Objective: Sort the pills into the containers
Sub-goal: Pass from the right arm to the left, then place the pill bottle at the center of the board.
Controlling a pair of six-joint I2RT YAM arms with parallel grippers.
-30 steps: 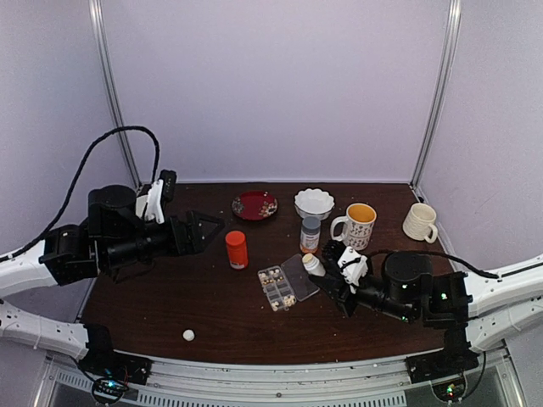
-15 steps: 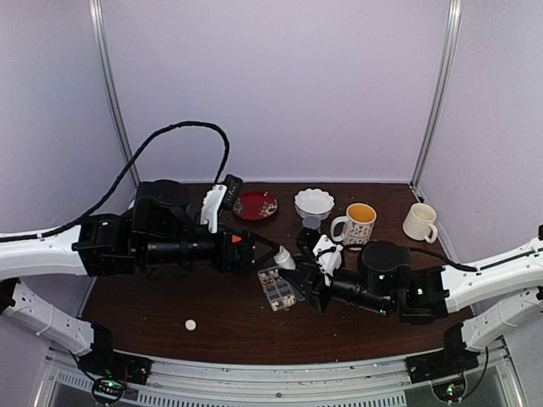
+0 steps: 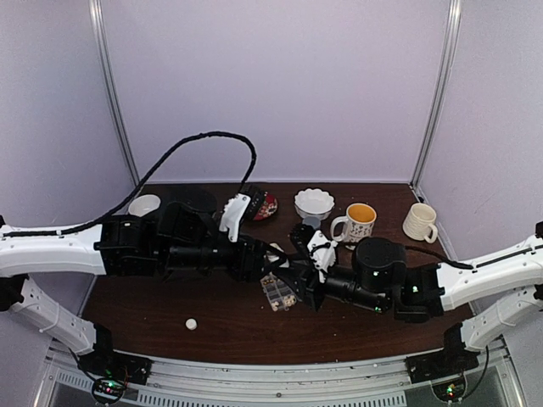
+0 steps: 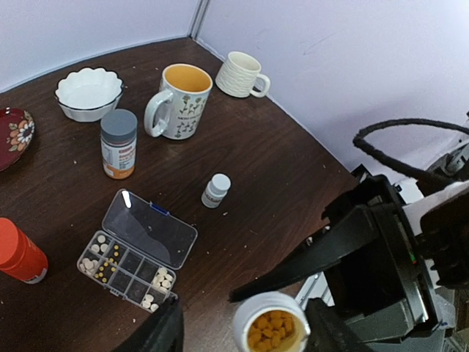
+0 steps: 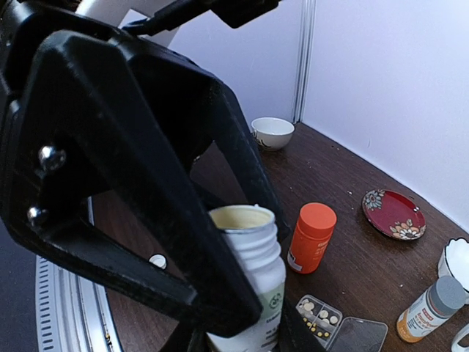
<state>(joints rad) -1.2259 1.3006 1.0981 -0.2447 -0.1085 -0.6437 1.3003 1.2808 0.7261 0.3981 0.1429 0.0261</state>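
Right jaws clenched on white bottle; left jaws apart, flanking it; pill box, orange bottle near.

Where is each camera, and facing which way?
Top external: above and behind, looking down on the table; left arm, right arm show.
Left wrist: on the left arm, looking down at the pill box; left gripper shows.
Right wrist: on the right arm, facing the white bottle in the right gripper.
All share the pill box.
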